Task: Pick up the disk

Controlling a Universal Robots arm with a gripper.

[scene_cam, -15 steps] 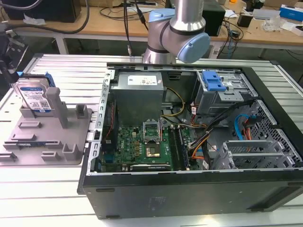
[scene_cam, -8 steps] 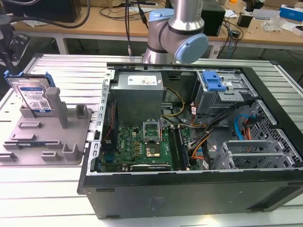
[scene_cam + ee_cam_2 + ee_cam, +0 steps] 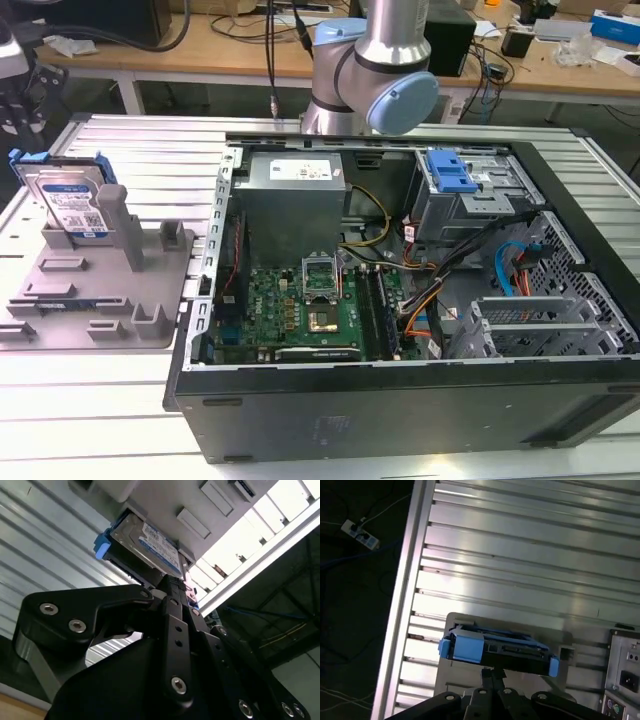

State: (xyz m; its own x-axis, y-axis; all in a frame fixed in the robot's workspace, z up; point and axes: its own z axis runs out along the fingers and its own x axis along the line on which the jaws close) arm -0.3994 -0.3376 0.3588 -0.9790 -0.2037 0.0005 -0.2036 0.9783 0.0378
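Black gripper parts sit closest in both wrist views. Its jaws are pressed together, tip against tip, and they point toward the disk from a spot apart from the grey plate. In the exterior view the disk stands up on its edge at the far corner of the grey plate, on the exterior view's left. It leans against a grey post that sticks up from the plate. The disk is silver with a white and blue label facing out, and it has blue rails on its sides. The grey plate lies flat on the silver table, which has long grooves. Just beside the plate, on the exterior view's right, sits a big open computer case with a green board and a blue latch inside. The robot arm stands up behind the case, well apart from the plate.
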